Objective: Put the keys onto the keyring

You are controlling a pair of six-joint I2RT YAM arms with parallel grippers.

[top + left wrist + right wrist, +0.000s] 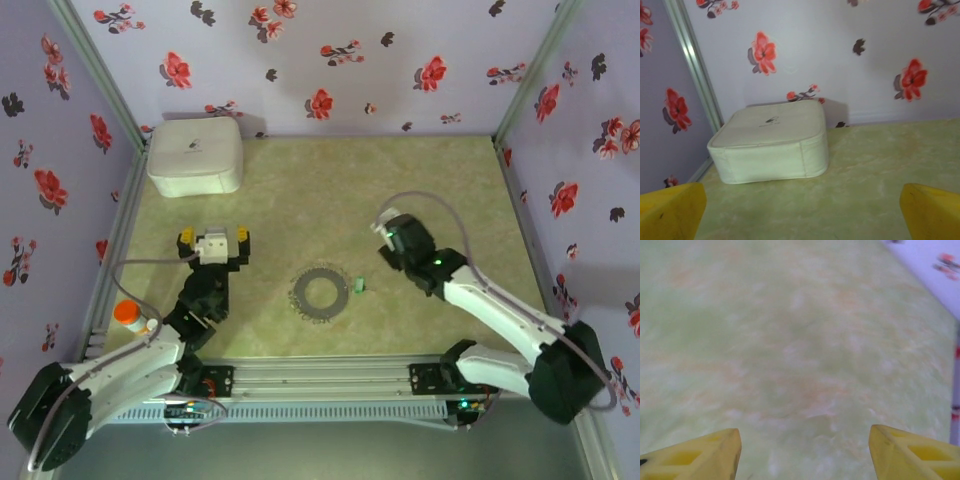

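The keyring [320, 291], a thin dark toothed ring, lies flat on the green mat near the front centre. The keys [360, 285], one tiny bright-green piece, rest on the mat just right of the ring, outside its rim. My right gripper [386, 232] hovers behind and to the right of the green piece. In the right wrist view the gripper [805, 436] is open, its yellow fingers [700, 457] wide apart over bare mat. My left gripper [215, 236] is left of the ring. It is open and empty [801, 196], facing the back wall.
A white rounded box [195, 157] [770, 142] stands in the back left corner, ahead of the left gripper. An orange-capped bottle [128, 313] sits at the left rail by the left arm. Floral walls [330, 60] close in the mat on three sides.
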